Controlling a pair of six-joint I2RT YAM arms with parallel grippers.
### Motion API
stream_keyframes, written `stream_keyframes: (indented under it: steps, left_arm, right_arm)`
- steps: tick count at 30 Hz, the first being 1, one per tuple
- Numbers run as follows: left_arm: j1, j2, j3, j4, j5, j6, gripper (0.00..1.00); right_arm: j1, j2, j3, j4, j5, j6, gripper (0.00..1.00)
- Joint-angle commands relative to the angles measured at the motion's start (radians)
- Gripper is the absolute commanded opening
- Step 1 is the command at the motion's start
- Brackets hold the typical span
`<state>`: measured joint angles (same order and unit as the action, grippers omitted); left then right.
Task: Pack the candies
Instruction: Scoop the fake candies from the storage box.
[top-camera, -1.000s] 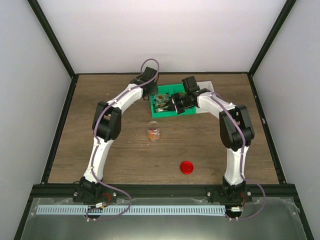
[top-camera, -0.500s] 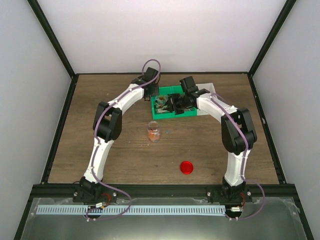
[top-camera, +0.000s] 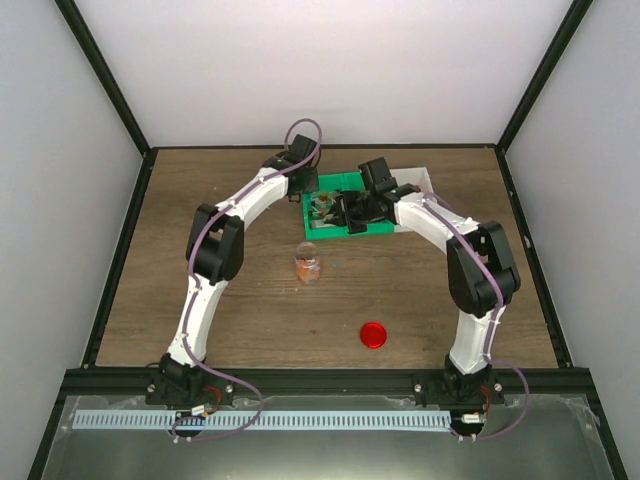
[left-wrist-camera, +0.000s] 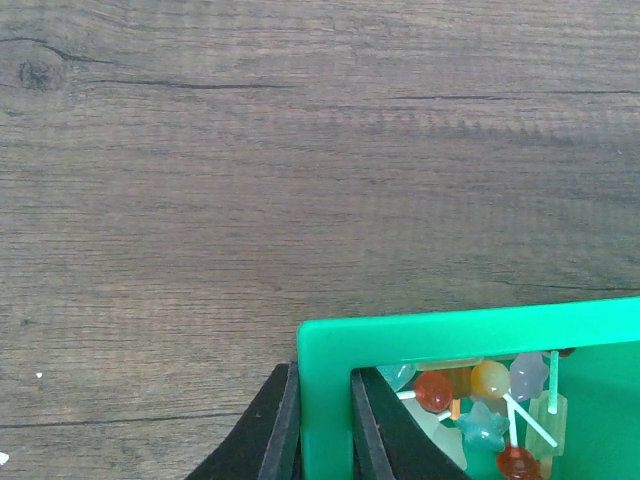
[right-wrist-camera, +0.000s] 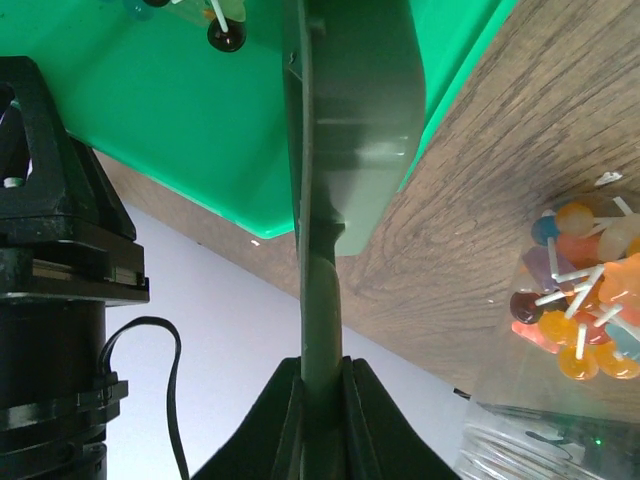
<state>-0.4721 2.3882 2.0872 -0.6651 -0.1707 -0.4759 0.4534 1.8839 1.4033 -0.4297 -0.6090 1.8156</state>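
Green tray (top-camera: 340, 181) sits at the far middle of the table (top-camera: 450, 290), its long axis running left to right across the top view, with one corner lying over a white sheet (top-camera: 418, 178). Both arms reach in to it from either side. The left gripper (left-wrist-camera: 324, 372) has its fingers (left-wrist-camera: 285, 425) clamped on the tray's rim, one finger outside the wall and one inside. The right gripper (right-wrist-camera: 322, 365) is at the opposite side, its fingers closed on the handle of a grey-green scoop, held over the same tray.

Inside the tray, near the corner by the left gripper, lie the candies (left-wrist-camera: 470, 400): small round and star-shaped sweets in orange, red, amber, pale blue and green, each on a thin white stick. The sticks give each one its long axis, and they point every which way, some upright in the left wrist view and others slanting and crossing one another. A dark one lies apart on the tray floor in the right wrist view.

More candies (right-wrist-camera: 575, 300) are heaped in the clear jar (top-camera: 308, 265), which stands upright on the table nearer the arm bases than the tray, apart from it. A round red lid (top-camera: 373, 334) lies flat farther toward the bases, well apart from the jar.
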Motion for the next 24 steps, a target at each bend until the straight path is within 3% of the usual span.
stream_keyframes:
  steps: [1, 20, 24]
  left_arm:
    - [-0.015, 0.062, -0.032, -0.136, 0.06, -0.004, 0.04]
    - [-0.01, 0.066, -0.046, -0.126, 0.104, 0.022, 0.04]
    - [-0.008, 0.072, -0.046, -0.123, 0.121, 0.022, 0.04]
  right_arm:
    - [0.025, -0.032, -0.077, -0.064, -0.002, 0.051, 0.01]
    - [-0.024, 0.172, -0.067, 0.051, 0.043, -0.09, 0.01]
    - [-0.036, 0.202, -0.105, 0.22, 0.018, -0.11, 0.01]
